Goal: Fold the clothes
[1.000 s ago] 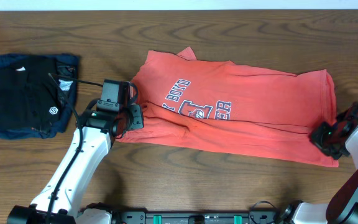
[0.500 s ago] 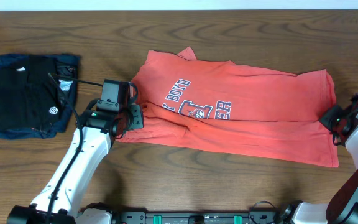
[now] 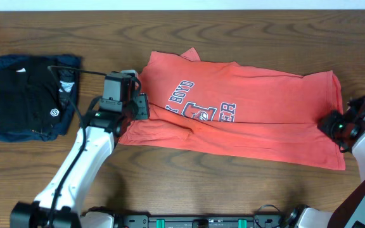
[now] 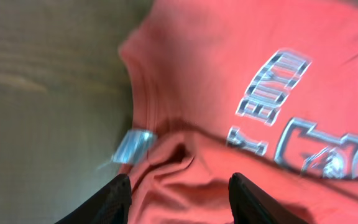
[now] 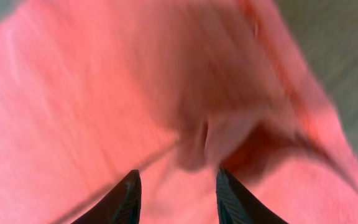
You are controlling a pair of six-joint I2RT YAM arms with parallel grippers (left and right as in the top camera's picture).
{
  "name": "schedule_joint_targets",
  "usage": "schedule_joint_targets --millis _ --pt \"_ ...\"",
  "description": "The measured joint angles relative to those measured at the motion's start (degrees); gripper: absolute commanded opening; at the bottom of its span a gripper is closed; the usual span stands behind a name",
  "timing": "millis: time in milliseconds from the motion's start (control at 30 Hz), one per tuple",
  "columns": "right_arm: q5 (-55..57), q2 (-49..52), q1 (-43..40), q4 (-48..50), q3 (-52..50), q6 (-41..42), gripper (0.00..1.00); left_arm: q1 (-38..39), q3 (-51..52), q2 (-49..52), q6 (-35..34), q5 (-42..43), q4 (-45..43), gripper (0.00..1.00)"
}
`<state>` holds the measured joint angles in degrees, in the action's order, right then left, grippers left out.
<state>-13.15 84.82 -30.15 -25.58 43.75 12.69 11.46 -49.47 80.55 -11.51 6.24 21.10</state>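
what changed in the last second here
The left gripper slid a little away from the robot along the T-shirt's left edge. The right gripper moved from near the shirt's near right corner farther up its right edge. Both now have their jaws open over the cloth. The T-shirt and the folded dark clothes stayed put.

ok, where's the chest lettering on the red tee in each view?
Overhead: lettering centre-left of frame, on the T-shirt.
Left wrist: lettering in the right half, blurred.
Right wrist: not in it; only plain T-shirt cloth.
Shared landmark: the red T-shirt fabric, in all three.
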Motion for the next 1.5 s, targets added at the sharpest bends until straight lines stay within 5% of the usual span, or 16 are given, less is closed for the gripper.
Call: schedule_joint_targets --millis 367,967,1033,1133,1233,1500 --pt "9.09 5.05 0.98 -2.27 -1.9 -1.62 0.39 0.04 -0.48 15.52 0.9 -0.02 7.5 0.53" --pt "19.71 5.6 -3.56 -14.64 0.09 8.11 0.35 0.35 -1.09 17.0 -3.72 2.6 31.61 0.52" --pt "19.34 4.85 -3.82 -14.08 -0.33 7.52 0.39 0.33 -1.03 14.78 -3.69 2.47 32.28 0.54" --pt "15.37 2.21 -3.76 -12.87 -0.37 5.64 0.52 0.33 -2.4 7.82 -3.32 2.38 31.04 0.85" --pt "7.61 -3.85 -2.84 -10.4 1.03 2.4 0.74 0.31 -8.37 1.49 -2.8 2.64 23.85 0.91" --pt "-5.77 -13.25 1.57 -9.38 5.27 -3.61 0.99 0.33 -27.36 7.17 1.42 7.17 18.43 0.93"
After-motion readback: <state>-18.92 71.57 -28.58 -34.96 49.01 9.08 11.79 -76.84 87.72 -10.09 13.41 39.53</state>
